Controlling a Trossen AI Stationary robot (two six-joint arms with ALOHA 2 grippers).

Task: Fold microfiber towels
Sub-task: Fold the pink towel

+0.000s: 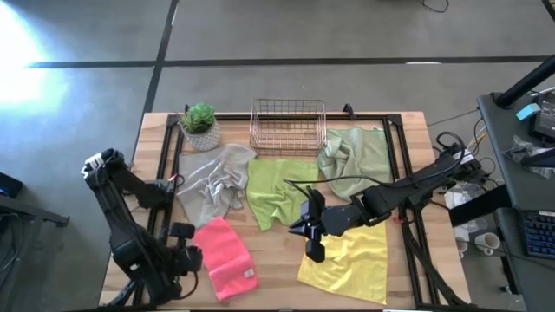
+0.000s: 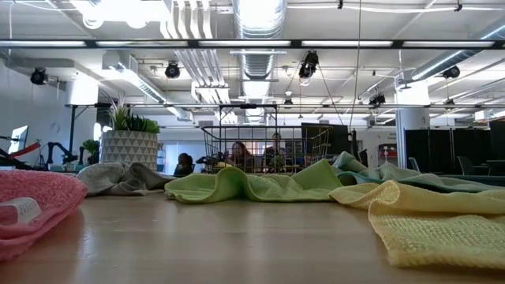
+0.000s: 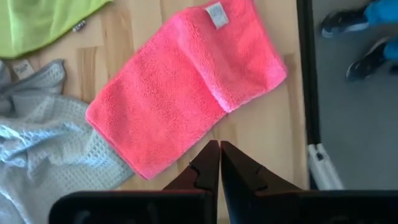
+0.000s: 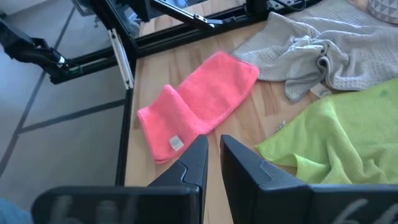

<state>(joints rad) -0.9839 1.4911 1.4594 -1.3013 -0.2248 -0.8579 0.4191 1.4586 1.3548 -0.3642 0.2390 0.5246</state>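
Lying folded near the front left corner of the surface [image 1: 277, 286], the hot pink towel [image 1: 225, 257] is found just ahead of the left fingers [image 3: 219, 163], which are pressed fully together and hold nothing. Its long axis is seen running diagonally across the line of those fingers, with its tag toward the surface's edge. The left arm is plainly the nearer one to it.

The right fingers [image 1: 312, 232] are held high over the table, parted only by a narrow slit, and nothing is gripped between them. The yellow towel [image 1: 347, 260] is spread flat just in front and to the right of them, with the lime green towel [image 1: 277, 189] crumpled just behind on the other side. The yellow towel is judged the likelier next piece for this arm, its near edge being closest.

The grey towel [image 1: 212, 182] and the pale sage green towel [image 1: 355, 156] lie bunched farther back, near the copper wire basket [image 1: 288, 126]. Open wood is left between the pink and yellow towels, giving room for a fold.
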